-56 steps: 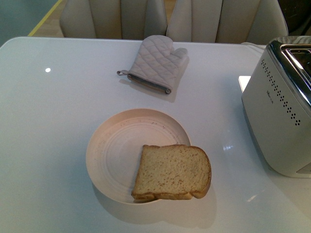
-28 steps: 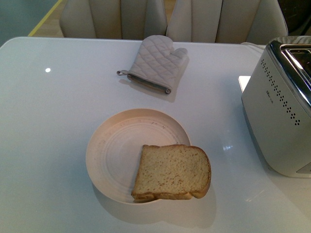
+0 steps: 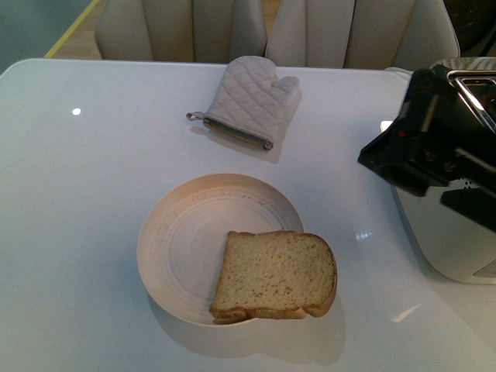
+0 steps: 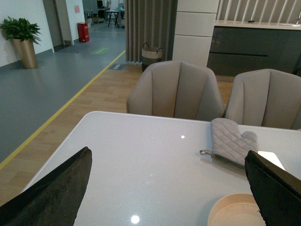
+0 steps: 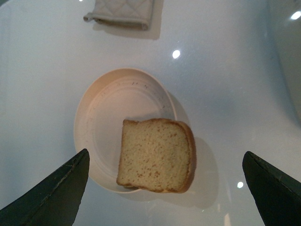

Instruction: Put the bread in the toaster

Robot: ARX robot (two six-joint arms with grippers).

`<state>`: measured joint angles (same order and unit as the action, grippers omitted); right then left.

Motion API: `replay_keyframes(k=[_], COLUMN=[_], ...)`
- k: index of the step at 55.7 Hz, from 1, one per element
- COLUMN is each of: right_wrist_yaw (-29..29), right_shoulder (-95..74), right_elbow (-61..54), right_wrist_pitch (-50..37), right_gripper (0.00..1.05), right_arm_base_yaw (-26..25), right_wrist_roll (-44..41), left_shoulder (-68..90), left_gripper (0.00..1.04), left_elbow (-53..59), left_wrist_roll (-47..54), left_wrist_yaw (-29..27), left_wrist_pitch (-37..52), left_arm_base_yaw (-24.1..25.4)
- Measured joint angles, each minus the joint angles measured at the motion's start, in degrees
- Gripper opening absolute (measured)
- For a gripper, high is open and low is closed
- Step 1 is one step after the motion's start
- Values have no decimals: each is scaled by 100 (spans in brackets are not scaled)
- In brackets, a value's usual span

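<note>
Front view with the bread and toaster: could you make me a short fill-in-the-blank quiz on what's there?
The bread lies partly on a round cream ____.
The quilted ____ lies on the table near the chairs.
The right pincer, aimed toward the bread, has its fingers ____.
In the front view, the right arm partly hides the white ____.
Missing words: plate, oven mitt, open, toaster.
</note>
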<state>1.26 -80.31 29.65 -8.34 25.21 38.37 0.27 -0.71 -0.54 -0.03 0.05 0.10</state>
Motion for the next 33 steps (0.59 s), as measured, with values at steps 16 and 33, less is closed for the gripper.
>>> replay_keyframes(k=[16,33], right_wrist_yaw=[-457,-1143], right_shoulder=[-1685,-2852], right_elbow=[293,745], right_wrist_pitch=[-487,-614], right_gripper=[96,96], right_arm_base_yaw=[-42,-203], right_wrist_roll=[754,1458], left_shoulder=[0,0], left_gripper=[97,97], left_elbow=[0,0], left_wrist_roll=[0,0], left_wrist_yaw=[0,0], left_wrist_pitch=[0,0], left_arm_base_yaw=[0,0])
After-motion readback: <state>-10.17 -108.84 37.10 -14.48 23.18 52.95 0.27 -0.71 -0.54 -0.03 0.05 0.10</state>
